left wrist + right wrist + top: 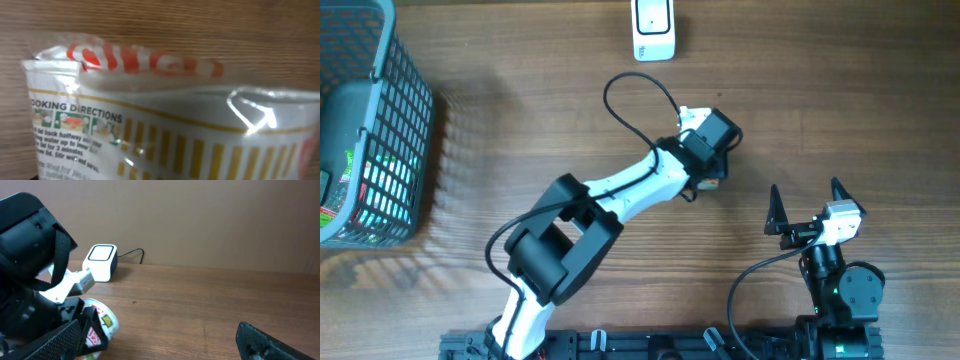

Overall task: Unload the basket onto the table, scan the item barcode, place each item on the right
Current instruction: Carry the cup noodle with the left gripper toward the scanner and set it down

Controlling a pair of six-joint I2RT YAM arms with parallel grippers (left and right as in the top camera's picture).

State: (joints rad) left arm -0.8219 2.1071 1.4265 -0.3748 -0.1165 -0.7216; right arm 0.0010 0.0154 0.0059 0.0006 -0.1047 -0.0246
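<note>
A white noodle cup with red lettering and yellow bars, wrapped in clear film, fills the left wrist view. From overhead my left gripper sits on top of it at mid-table, and only a sliver of the cup shows. In the right wrist view the cup lies low on the table with a black left finger pressed against its side, so the jaws are shut on it. My right gripper stands open and empty near the front right. The cup's barcode does not show.
A white barcode scanner with its cable stands at the table's far edge, also visible as the scanner in the right wrist view. A grey wire basket holding packaged goods sits at the far left.
</note>
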